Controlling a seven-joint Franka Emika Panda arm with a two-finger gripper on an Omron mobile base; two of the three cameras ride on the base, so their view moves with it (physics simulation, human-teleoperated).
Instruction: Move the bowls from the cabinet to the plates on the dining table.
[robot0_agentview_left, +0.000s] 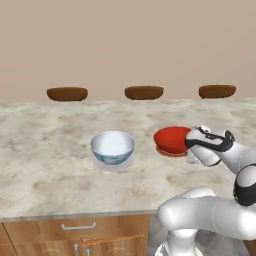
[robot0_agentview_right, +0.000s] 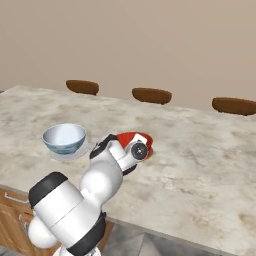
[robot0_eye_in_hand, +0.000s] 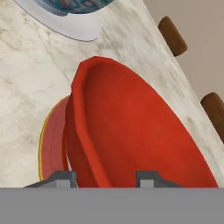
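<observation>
The plain red bowl (robot0_agentview_left: 171, 138) hangs tilted just over the red plate (robot0_agentview_left: 172, 152) on the dining table (robot0_agentview_left: 45, 170). My gripper (robot0_agentview_left: 189, 144) is shut on its near rim. In the hand view one fingertip stands outside the bowl (robot0_eye_in_hand: 131, 127) and one inside, around my gripper (robot0_eye_in_hand: 105, 177), and the red plate (robot0_eye_in_hand: 50, 140) peeks out beneath. To the left, the white patterned bowl (robot0_agentview_left: 112, 145) rests upright on the pale plate (robot0_agentview_left: 113, 164). From the right base view the hand partly covers the red bowl (robot0_agentview_right: 131, 138). The cabinet is in view.
Three dark brown oval discs (robot0_agentview_left: 67, 93) (robot0_agentview_left: 144, 92) (robot0_agentview_left: 217, 91) line the table's far edge. Wooden drawers with silver handles (robot0_agentview_left: 78, 227) sit under the near edge. Bare marble top spreads left of the white bowl and right of the red plate.
</observation>
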